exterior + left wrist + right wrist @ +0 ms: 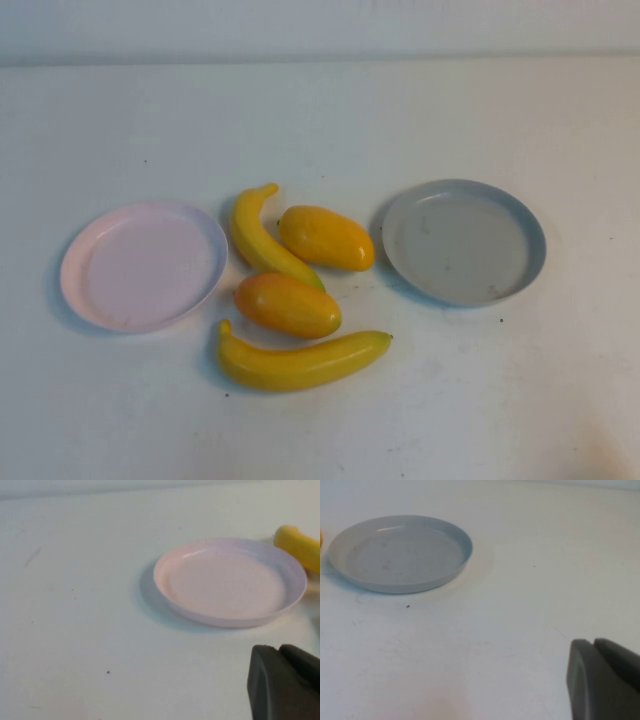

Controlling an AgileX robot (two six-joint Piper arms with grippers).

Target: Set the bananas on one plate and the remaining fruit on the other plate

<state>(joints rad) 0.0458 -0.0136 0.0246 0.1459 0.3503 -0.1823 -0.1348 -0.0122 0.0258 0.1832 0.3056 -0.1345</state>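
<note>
Two curved yellow bananas lie on the white table between the plates: one (262, 237) at the back, one (300, 362) nearest the front. Two plump orange-yellow fruits lie between them, one (327, 237) to the right and one (288, 305) in the middle. The pale pink plate (140, 265) is empty at the left, the grey-blue plate (465, 240) empty at the right. My left gripper (278, 650) hovers shut short of the pink plate (230, 582), with a banana end (298, 545) beyond it. My right gripper (594, 644) is shut, away from the grey plate (400, 552). Neither arm shows in the high view.
The white table (320, 120) runs back to a pale wall. Bare tabletop lies behind the plates and fruit and along the front edge.
</note>
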